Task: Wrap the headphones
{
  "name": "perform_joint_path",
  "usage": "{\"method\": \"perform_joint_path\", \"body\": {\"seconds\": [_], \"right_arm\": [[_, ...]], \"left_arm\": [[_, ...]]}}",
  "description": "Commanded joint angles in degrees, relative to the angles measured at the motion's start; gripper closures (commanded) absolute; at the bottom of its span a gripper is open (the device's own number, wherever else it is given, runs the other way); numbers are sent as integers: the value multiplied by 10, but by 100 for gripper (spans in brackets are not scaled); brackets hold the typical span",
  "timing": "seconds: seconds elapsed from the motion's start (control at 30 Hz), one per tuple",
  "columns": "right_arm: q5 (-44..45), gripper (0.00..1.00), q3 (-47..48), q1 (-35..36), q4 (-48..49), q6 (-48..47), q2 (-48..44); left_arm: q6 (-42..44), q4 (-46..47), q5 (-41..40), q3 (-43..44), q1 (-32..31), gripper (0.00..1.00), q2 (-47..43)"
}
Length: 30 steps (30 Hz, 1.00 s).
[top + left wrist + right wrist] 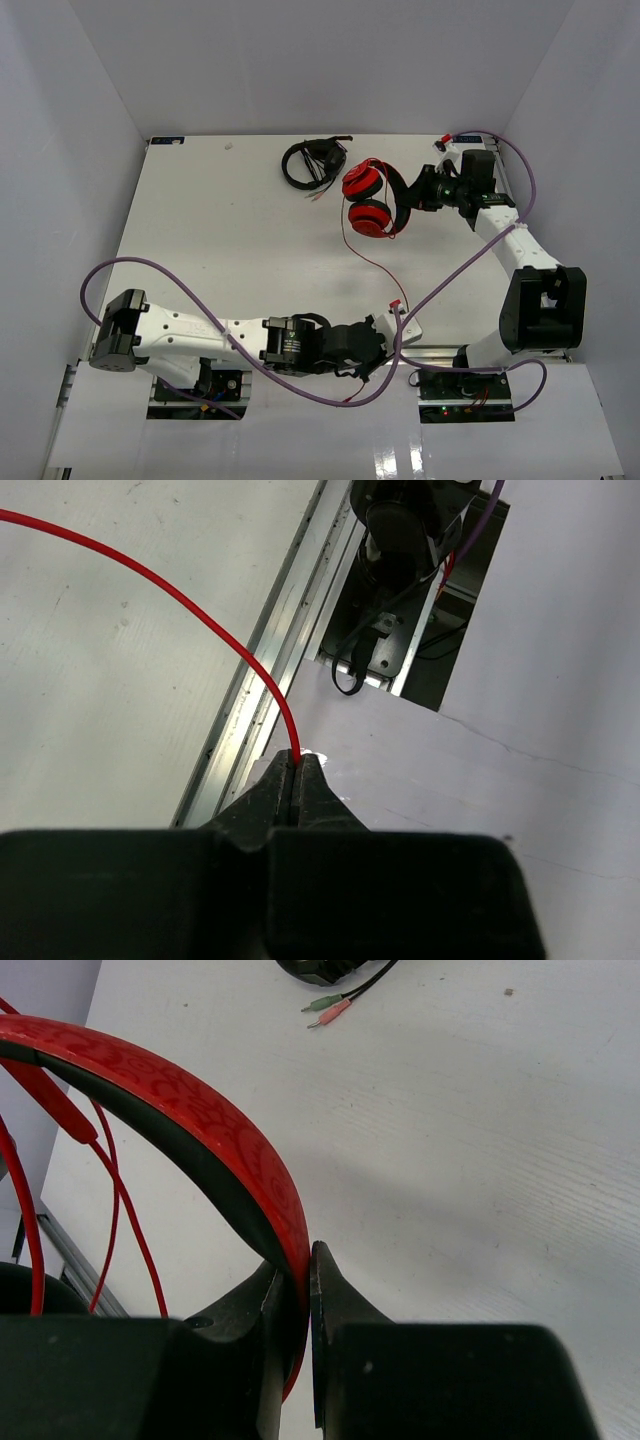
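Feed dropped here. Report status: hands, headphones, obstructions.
Left hand shut on red cable at near table edge. Right hand shut on headband of red headphones. Cable strung between, not yet wrapped. Black headphones beside them, off cable's run.

Headphones [370, 216] far right on table [200, 230], other headset [328, 157] just left — slightly behind

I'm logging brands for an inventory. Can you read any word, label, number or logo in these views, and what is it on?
No text can be read.
Blue strip at the far left corner of the table: too small to read.
Red headphones, headband: swirl pattern only, no letters.
Red cable: no print seen.
Black headphones: no marking legible.
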Motion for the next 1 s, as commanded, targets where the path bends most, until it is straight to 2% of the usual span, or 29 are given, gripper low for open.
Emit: {"method": "perform_joint_path", "body": {"seconds": [0.0,0.23,0.53,0.97], "right_arm": [[-19,92,29,-28,33,20,11],[-6,92,24,-20,30,12,0],[-3,92,12,-6,28,0,-18],[-16,92,1,2,33,-8,-27]], "left_arm": [[24,-17,0,24,-37,100,-103],[-14,-79,-49,88,-23,100,-42],[-32,-88,-5,123,22,100,17],[-33,-84,57,142,78,100,57]]}}
